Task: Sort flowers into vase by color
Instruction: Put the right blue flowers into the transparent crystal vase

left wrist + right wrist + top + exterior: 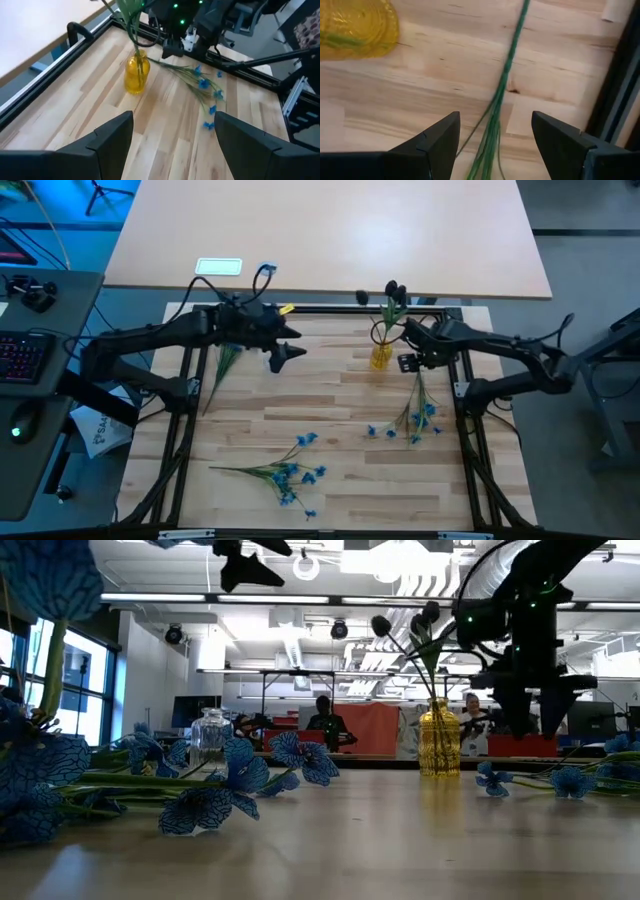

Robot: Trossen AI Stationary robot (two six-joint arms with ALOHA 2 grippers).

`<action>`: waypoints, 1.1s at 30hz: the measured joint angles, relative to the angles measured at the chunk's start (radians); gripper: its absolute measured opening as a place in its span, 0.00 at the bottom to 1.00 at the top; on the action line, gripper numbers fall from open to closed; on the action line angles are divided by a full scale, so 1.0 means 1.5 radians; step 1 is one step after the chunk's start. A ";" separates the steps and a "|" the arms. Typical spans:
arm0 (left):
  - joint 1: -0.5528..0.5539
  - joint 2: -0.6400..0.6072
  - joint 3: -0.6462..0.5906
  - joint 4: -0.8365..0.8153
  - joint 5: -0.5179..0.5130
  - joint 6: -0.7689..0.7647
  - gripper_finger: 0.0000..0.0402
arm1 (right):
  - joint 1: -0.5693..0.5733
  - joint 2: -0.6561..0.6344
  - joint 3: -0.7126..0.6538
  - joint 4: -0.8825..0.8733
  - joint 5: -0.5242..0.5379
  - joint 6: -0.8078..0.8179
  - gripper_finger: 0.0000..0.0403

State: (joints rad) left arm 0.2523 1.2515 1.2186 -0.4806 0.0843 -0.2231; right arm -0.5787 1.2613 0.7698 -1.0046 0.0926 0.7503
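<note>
Flowers: three dark tulip-like buds [394, 288] stand in the yellow vase [381, 356] at the far middle of the tabletop [330, 430], their green stems leaning out of the neck. One blue sprig [414, 418] lies on the right side, its stems running up toward the right gripper [408, 363]. A second blue sprig [285, 471] lies flat near the front, left of centre. A green bundle [224, 363] lies along the left frame rail under the left arm; blue blossoms show at its tip.

Right gripper hangs just beside the vase, low over the stems of the right sprig. In the right wrist view its fingers [437, 142] are spread, with the stems [497, 115] passing between them on the wood, not pinched.

Left gripper [284, 355] is raised above the far left of the tabletop, fingers spread, nothing between them.

In the low view a clear glass jar [210, 735] shows beyond blurred blue blossoms; in the high view it cannot be made out.
</note>
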 joint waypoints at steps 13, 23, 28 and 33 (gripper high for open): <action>0.003 -0.023 0.000 -0.006 -0.022 0.045 0.66 | 0.010 0.004 -0.192 0.188 -0.070 0.090 0.60; 0.011 -0.023 0.000 0.070 -0.032 0.042 0.66 | 0.037 0.001 -0.195 0.172 -0.050 0.087 0.40; 0.008 -0.023 0.000 0.103 -0.029 0.003 0.66 | 0.086 -0.029 -0.201 0.170 -0.047 0.053 0.04; -0.019 -0.023 0.000 0.170 -0.028 -0.072 0.66 | 0.143 -0.145 -0.206 0.147 -0.109 0.074 0.02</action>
State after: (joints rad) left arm 0.2240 1.2167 1.2186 -0.2256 0.0422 -0.3310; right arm -0.3644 1.0438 0.4606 -0.7838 -0.0715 0.8606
